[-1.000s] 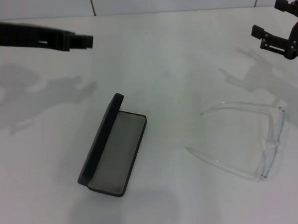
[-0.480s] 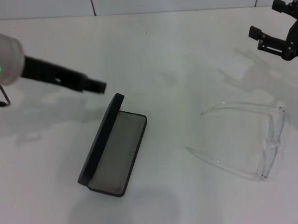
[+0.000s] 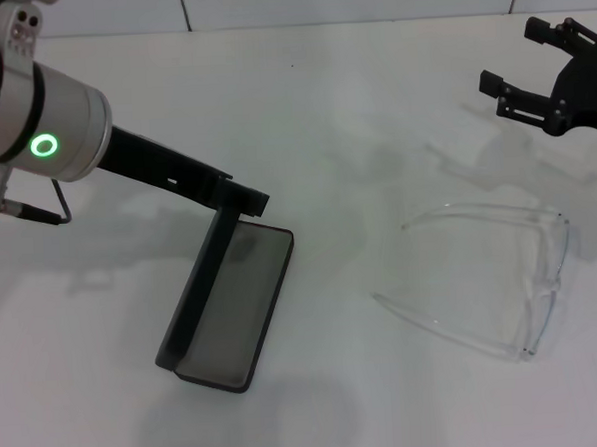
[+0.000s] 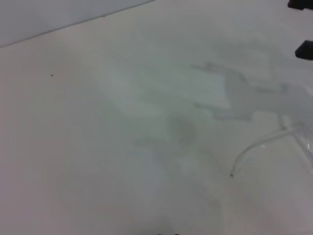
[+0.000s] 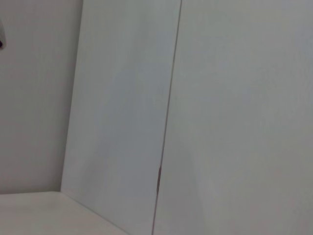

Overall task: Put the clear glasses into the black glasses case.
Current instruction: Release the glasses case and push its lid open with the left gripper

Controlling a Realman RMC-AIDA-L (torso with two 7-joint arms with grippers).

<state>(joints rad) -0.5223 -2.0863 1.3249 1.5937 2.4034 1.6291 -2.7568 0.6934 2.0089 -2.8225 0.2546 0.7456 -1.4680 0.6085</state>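
Observation:
The black glasses case (image 3: pixel 232 297) lies open left of the table's middle, its grey lining facing up and its lid (image 3: pixel 203 279) standing along its left side. The clear glasses (image 3: pixel 547 286) rest on the table to the right, arms unfolded and pointing left. One arm tip of the glasses (image 4: pixel 259 143) shows in the left wrist view. My left gripper (image 3: pixel 255 200) hangs right at the far end of the case's lid. Beyond the glasses, above the table at the far right, my right gripper (image 3: pixel 512 52) is open and holds nothing.
The white table (image 3: pixel 354 130) meets a white tiled wall (image 3: pixel 347 1) at the back. The right wrist view shows wall panels and a corner of the table. The right gripper's fingers (image 4: pixel 305 49) show dark at the edge of the left wrist view.
My left arm has swung forward and right, from the far left down to the far end of the case's lid. The right gripper has shifted slightly left and nearer. Case and glasses have not moved.

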